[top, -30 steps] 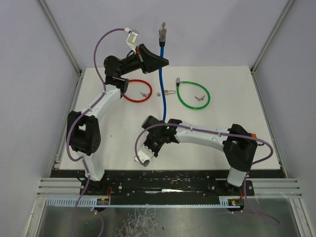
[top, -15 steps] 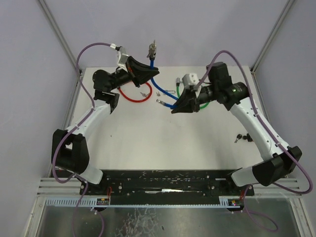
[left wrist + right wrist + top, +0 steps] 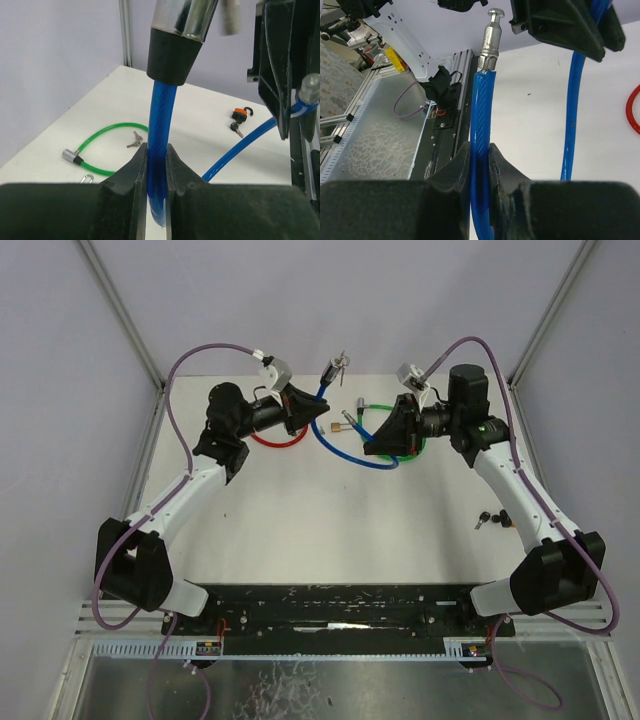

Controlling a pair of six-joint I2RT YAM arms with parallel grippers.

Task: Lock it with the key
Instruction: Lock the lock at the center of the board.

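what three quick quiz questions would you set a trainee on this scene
1. True or false: the blue cable lies untouched on the table.
2. Which end of it rises past the left fingers? A) a bare pin B) the chrome lock body with a black sleeve C) a key
3. Fill in: the right fingers grip the cable just below its ____.

Key: 1 false, both sets of fingers clamp it off the table. 2 B. 3 metal pin.
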